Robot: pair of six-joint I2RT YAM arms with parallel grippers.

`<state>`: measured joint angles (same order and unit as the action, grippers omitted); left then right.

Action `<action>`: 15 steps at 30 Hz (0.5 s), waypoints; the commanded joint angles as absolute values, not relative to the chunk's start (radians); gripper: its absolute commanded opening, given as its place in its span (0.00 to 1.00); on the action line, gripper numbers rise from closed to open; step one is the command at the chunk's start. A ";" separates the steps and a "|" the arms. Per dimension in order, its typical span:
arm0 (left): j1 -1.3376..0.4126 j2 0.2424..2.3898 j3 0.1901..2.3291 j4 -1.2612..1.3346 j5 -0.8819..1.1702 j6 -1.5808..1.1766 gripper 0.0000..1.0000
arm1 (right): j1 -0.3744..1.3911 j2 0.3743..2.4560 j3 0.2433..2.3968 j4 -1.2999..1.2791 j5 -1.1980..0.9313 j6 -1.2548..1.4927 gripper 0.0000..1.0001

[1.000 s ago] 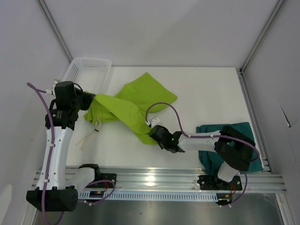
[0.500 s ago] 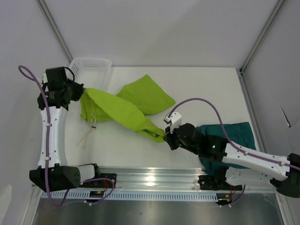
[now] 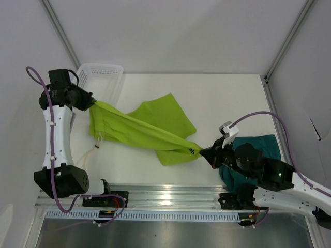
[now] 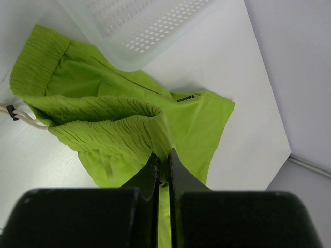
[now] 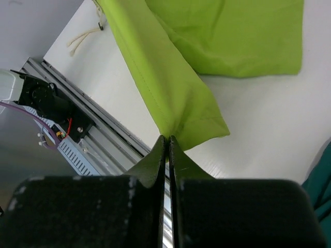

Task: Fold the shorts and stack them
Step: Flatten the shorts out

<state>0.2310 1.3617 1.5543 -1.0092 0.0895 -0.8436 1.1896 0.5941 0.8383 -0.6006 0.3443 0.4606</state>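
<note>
- Left gripper (image 3: pixel 93 104) was clamped tight on the lime shorts (image 3: pixel 150 126) waistband, near the tabletop (image 3: pixel 227 98) left edge, beside the white basket (image 3: pixel 99 73).
- Right gripper (image 3: pixel 203 151) was pinched closed on a leg hem, toward the near edge.
- Lime shorts were stretched taut between both.
- Teal shorts (image 3: pixel 264 143) lay at the near-right corner.

Nothing is legible: the dark tag (image 4: pixel 187 97) on the lime shorts (image 4: pixel 103 135) is too small.

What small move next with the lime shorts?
Probably lower both ends onto the table, kept taut: the left gripper pinches the waistband, the right gripper a leg hem, and the lime shorts run stretched between them, twisted.
</note>
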 commanded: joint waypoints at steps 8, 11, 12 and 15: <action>0.248 1.357 1.595 -0.916 0.213 -0.712 0.18 | 1.154 0.712 1.054 -0.722 0.425 0.403 0.00; 0.247 1.356 1.594 -0.905 0.268 -0.716 0.18 | 1.089 0.756 1.146 -0.738 0.457 0.368 0.00; 0.248 1.351 1.588 -0.899 0.276 -0.719 0.18 | 1.063 0.770 1.166 -0.742 0.456 0.364 0.00; 0.247 1.347 1.545 -0.868 0.298 -0.729 0.12 | 0.933 0.830 1.229 -0.749 0.404 0.345 0.00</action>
<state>0.2356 1.3636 1.5517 -0.9405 0.2337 -0.7494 1.0164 0.7971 1.1530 -0.7391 0.4026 0.3893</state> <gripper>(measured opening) 0.142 0.009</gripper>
